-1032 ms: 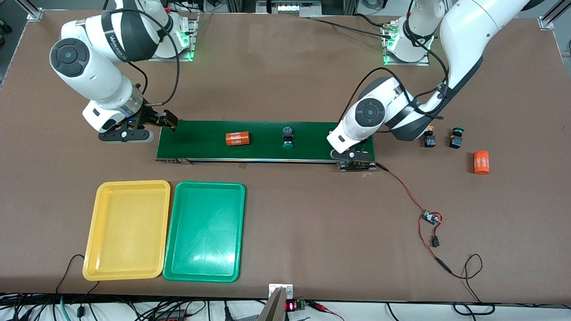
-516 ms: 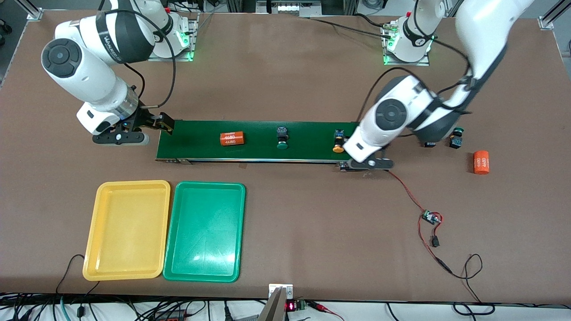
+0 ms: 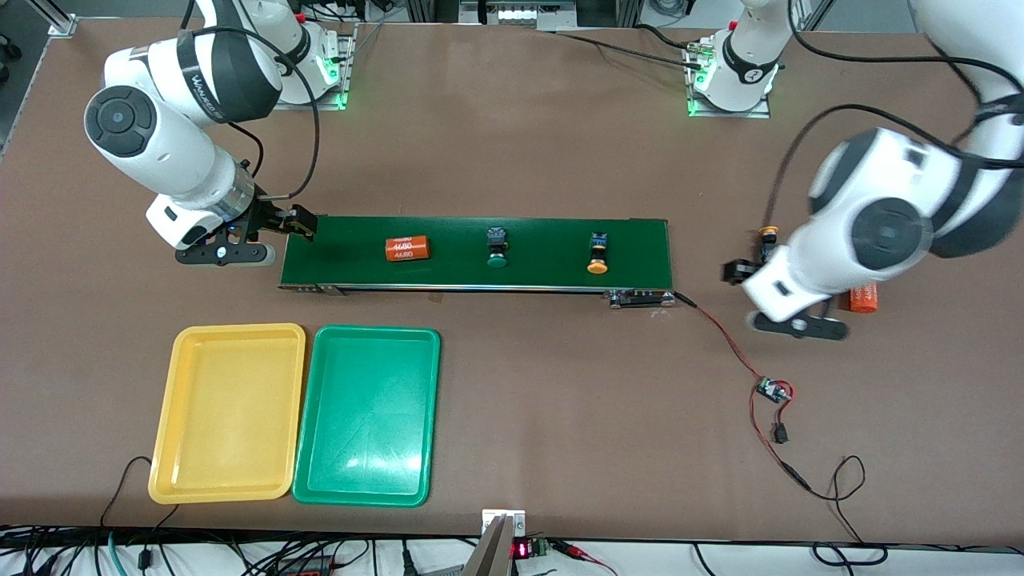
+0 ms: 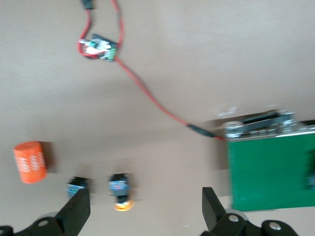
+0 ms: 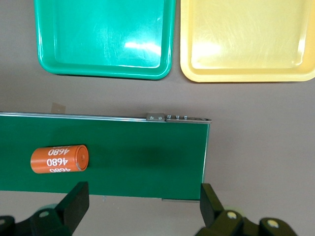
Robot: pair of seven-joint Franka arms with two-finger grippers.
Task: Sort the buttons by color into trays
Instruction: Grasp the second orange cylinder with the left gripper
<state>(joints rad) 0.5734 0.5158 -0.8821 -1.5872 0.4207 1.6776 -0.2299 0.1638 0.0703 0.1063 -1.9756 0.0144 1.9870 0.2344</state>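
Trays sit side by side near the front camera at the right arm's end of the table: the yellow tray (image 3: pixel 228 412) outermost, the green tray (image 3: pixel 366 414) touching its inner edge, both with nothing in them. Farther from the camera, the right gripper (image 3: pixel 276 224) hovers over the end of the conveyor belt (image 3: pixel 544 276), fingers spread apart and holding nothing. On the belt, going toward the left arm's end, lie an orange cylinder (image 3: pixel 408 249) with white print, then a green button (image 3: pixel 497 247), then a yellow button (image 3: pixel 598 253), each well apart from the next. Past the belt's end, another yellow button (image 3: pixel 769 234) stands on the table, and a second green button (image 4: pixel 76 187) just beside it shows only in the left wrist view. The left gripper (image 4: pixel 145 210) hangs over these two, fingers wide apart and empty. A second orange cylinder (image 3: pixel 864 298) lies near them, partly hidden by the left arm.
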